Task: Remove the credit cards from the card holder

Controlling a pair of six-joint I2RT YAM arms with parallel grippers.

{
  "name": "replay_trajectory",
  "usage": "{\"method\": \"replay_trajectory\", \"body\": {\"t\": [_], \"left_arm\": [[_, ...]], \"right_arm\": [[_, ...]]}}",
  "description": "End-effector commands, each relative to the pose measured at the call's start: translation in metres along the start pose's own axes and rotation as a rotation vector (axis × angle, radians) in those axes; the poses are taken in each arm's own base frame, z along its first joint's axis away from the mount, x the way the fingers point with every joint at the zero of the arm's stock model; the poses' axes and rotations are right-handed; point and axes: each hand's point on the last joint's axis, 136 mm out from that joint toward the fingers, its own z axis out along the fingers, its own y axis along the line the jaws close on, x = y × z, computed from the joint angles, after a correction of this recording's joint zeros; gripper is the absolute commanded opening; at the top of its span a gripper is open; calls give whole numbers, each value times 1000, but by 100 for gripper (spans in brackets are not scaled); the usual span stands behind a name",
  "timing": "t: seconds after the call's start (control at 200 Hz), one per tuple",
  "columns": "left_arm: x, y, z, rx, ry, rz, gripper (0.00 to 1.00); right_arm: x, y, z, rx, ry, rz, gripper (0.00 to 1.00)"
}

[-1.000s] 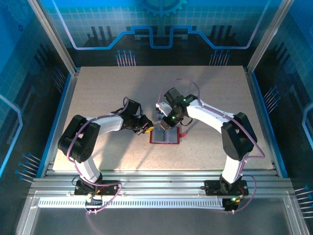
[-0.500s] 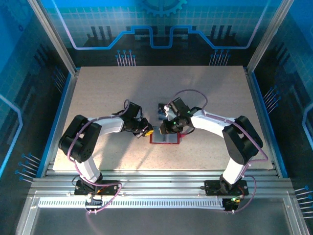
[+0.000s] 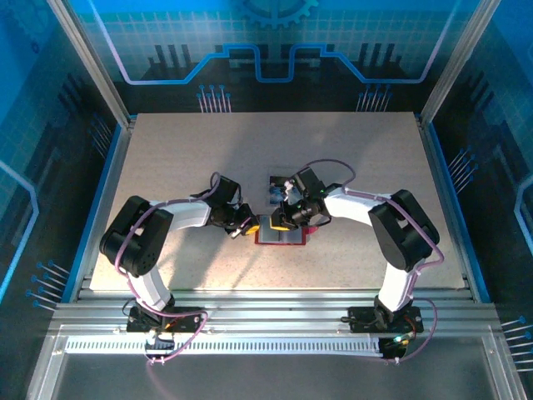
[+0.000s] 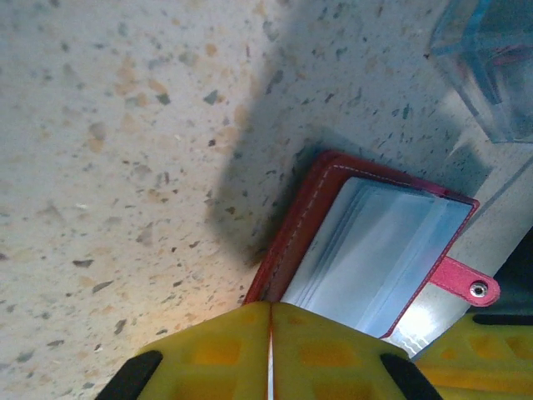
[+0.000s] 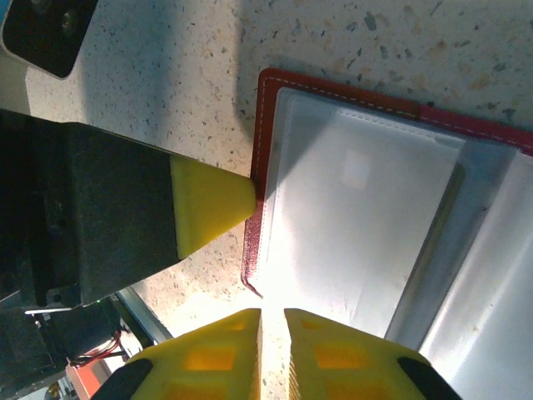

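Left gripper (image 4: 269,350), fingers pressed together, is pinning the card holder (image 4: 366,250) at its edge while the right gripper (image 5: 271,354), nearly closed, is hovering over its pocket, probably seeking a card.

Overhead view evenly lit, sharp. Wrist views: hard shadows on table (image 4: 100,125), glare whitening card holder (image 5: 350,225) pockets.

Place: robot lab test cell.
Floor: speckled stone-look table (image 3: 166,158), fenced by blue edging.
Frame: aluminium posts (image 3: 87,62) and slotted rails (image 3: 266,321) at the near edge.
Walls: blue printed panels (image 3: 275,42) with circuit and gear graphics.
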Motion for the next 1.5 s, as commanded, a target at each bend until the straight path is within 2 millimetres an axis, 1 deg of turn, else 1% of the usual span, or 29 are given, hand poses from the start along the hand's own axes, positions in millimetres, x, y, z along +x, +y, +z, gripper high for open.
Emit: {"method": "replay_trajectory", "body": {"t": [0.0, 0.29, 0.48, 0.645, 1.061, 1.496], "left_arm": [[5, 9, 0, -33, 8, -8, 10], [5, 11, 2, -42, 16, -12, 10], [5, 12, 3, -45, 19, -11, 10], [5, 11, 3, -48, 23, -7, 10], [6, 13, 4, -59, 31, -7, 11], [5, 12, 3, -67, 29, -4, 11]], "right_arm": [[1, -4, 4, -20, 21, 38, 19], [1, -14, 9, 16, 39, 62, 25], [3, -19, 12, 34, 57, 70, 27], [4, -22, 11, 62, 69, 66, 29], [8, -33, 7, 112, 70, 77, 30], [7, -37, 3, 94, 44, 98, 30]]}}
